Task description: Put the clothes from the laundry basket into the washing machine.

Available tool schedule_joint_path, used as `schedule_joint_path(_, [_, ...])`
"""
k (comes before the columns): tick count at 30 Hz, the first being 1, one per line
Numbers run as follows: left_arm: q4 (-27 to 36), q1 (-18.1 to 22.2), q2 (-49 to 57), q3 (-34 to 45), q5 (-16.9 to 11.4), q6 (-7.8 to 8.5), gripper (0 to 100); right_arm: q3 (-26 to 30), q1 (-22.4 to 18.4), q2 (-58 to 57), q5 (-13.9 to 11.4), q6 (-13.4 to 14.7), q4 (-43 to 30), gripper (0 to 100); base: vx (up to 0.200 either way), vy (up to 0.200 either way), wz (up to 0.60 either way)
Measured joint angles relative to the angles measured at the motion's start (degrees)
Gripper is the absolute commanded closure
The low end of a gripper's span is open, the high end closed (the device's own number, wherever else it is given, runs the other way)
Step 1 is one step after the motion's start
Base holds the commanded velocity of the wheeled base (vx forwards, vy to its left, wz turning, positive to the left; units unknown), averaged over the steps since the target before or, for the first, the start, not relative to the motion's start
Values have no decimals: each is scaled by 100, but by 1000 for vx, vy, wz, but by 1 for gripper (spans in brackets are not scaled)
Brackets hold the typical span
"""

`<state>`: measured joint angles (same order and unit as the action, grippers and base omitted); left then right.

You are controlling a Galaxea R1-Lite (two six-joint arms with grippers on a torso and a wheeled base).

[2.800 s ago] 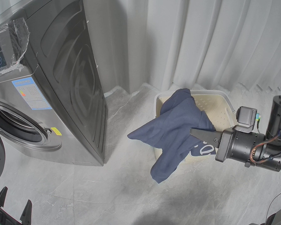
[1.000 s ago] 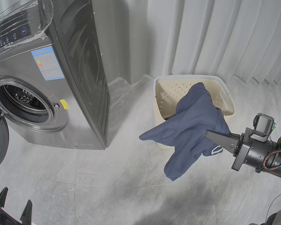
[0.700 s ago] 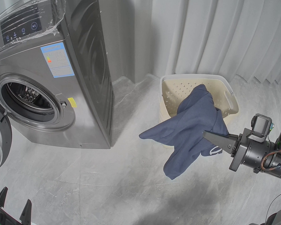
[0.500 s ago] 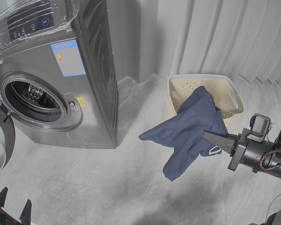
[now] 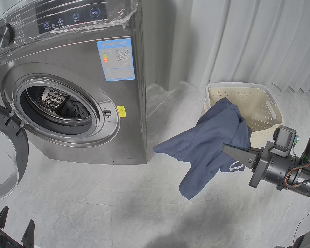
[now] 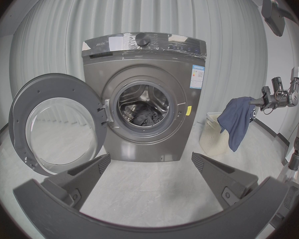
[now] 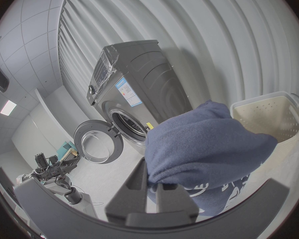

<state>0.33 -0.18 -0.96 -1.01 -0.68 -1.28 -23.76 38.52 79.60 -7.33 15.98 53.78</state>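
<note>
Right gripper (image 5: 227,147) clenched on navy garment (image 5: 206,138) at 3 o'clock, hiding a laundry basket (image 5: 244,84) corner. Bare floor (image 5: 127,197) to open washing machine (image 5: 134,128) at 10. Left gripper (image 5: 16,221) splayed, cropped at 7.

one washer (image 5: 75,57), one basket (image 5: 241,84), one blue garment (image 5: 210,138)

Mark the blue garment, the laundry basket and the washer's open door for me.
blue garment (image 5: 210,138), head view, middle of the hanging cloth.
laundry basket (image 5: 258,104), head view, bare inner wall.
washer door (image 6: 56,85), left wrist view, upper grey frame.

Right pincer (image 5: 229,148) clamped, left pincer (image 5: 17,217) spread apart
</note>
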Motion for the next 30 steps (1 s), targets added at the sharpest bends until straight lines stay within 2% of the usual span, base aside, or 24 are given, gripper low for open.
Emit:
schedule_joint_path(4, [2, 0, 0, 0, 0, -2, 0, 1, -5, 13, 2, -107, -2, 100, 0, 200, 0])
schedule_joint_path(13, [5, 2, 0, 0, 0, -11, 0, 48, -2, 27, -11, -121, -2, 100, 0, 200, 0])
schedule_joint_path(18, [7, -2, -2, 0, 0, -9, 0, 56, 1, 27, -11, -129, -2, 100, 0, 0, 0])
schedule_joint_path(30, [5, 2, -7, 0, -2, -35, 0, 28, -7, 27, -13, -134, 7, 100, -200, 0, 0])
